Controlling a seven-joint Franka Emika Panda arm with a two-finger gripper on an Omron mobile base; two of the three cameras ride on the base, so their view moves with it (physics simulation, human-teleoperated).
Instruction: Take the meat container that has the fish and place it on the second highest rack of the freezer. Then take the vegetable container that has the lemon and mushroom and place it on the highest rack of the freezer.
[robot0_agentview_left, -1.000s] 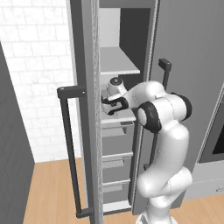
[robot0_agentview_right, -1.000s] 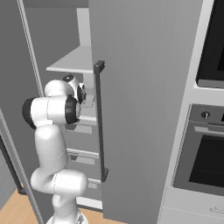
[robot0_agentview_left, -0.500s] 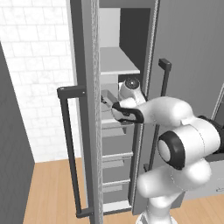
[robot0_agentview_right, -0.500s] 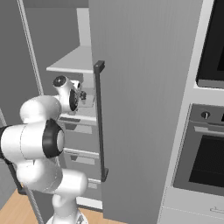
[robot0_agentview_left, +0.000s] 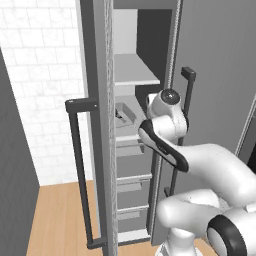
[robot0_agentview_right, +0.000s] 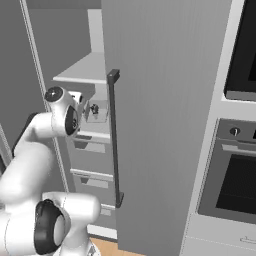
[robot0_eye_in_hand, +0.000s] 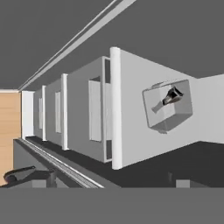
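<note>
Right now, gripper (robot0_agentview_right: 84, 106): jaws spread wide and holding nothing, just outside the freezer's (robot0_agentview_right: 160, 100) open front, level with the second shelf from the top.
Meat container (robot0_eye_in_hand: 168, 105): sits flat on the second highest rack (robot0_agentview_left: 131, 134) inside the freezer, apart from the gripper, with the fish (robot0_eye_in_hand: 173, 95) lying in it as a small dark lump.
Highest rack (robot0_agentview_left: 135, 75): bare light grey shelf directly above the container, inside the freezer.
Step in hand: by the look of it the first placement is done; what remains is to back the arm out of the freezer and go for the vegetable container with the lemon and mushroom.
Doing it well: pull straight back along the shelf line with the jaws kept wide, so neither finger catches the container's near wall and drags it off the rack.
Edges: the front lip of the highest rack hangs just above the hand; the two door handles (robot0_agentview_left: 77, 165) (robot0_agentview_right: 114, 135) stand either side of the freezer opening.
Open room: the gap between the freezer doors is narrow for the elbow, so retreat before swinging sideways; the drawers (robot0_agentview_left: 132, 182) lower in the freezer are shut and out of the way.
</note>
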